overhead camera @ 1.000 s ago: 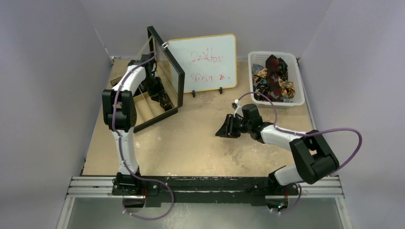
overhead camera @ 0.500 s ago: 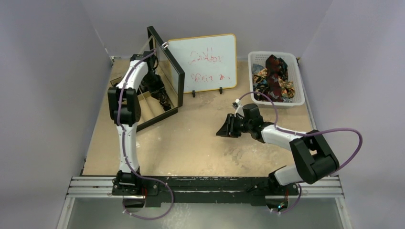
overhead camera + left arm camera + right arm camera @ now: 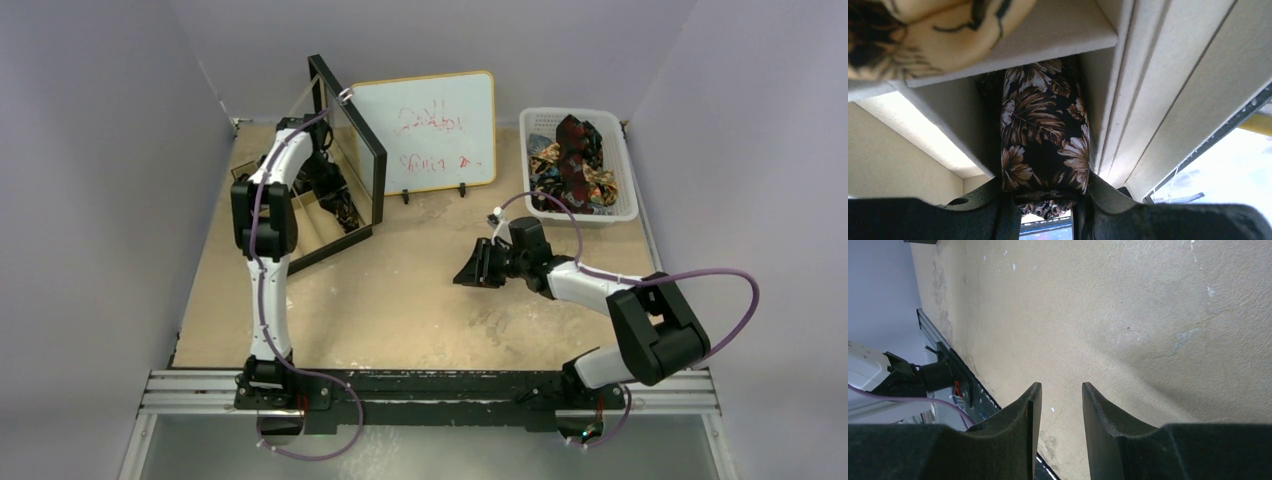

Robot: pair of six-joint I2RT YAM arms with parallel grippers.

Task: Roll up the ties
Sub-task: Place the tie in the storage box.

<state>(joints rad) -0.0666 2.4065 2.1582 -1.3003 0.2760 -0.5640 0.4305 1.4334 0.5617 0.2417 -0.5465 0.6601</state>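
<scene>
A rolled tie (image 3: 1043,130), dark with tan leaves and flowers, sits in a slot of the cream shelved box (image 3: 1148,75). My left gripper (image 3: 1045,192) is shut on its near end, reaching into the box (image 3: 300,215) behind the black-framed door (image 3: 350,150). Another roll, yellow (image 3: 923,25), lies on the shelf above. Several loose ties (image 3: 572,160) are piled in the white basket (image 3: 629,170) at the back right. Over the middle of the table my right gripper (image 3: 1060,386) stands open and empty, its fingers (image 3: 470,270) pointing left.
A small whiteboard (image 3: 430,130) with red scribbles stands at the back between box and basket. The tan tabletop (image 3: 1128,300) lies bare under the right gripper. Grey walls close in on both sides, and the arms' black rail (image 3: 430,385) runs along the near edge.
My left arm has shifted only slightly, keeping the gripper at nearly the same place in the box. The right arm has not moved.
</scene>
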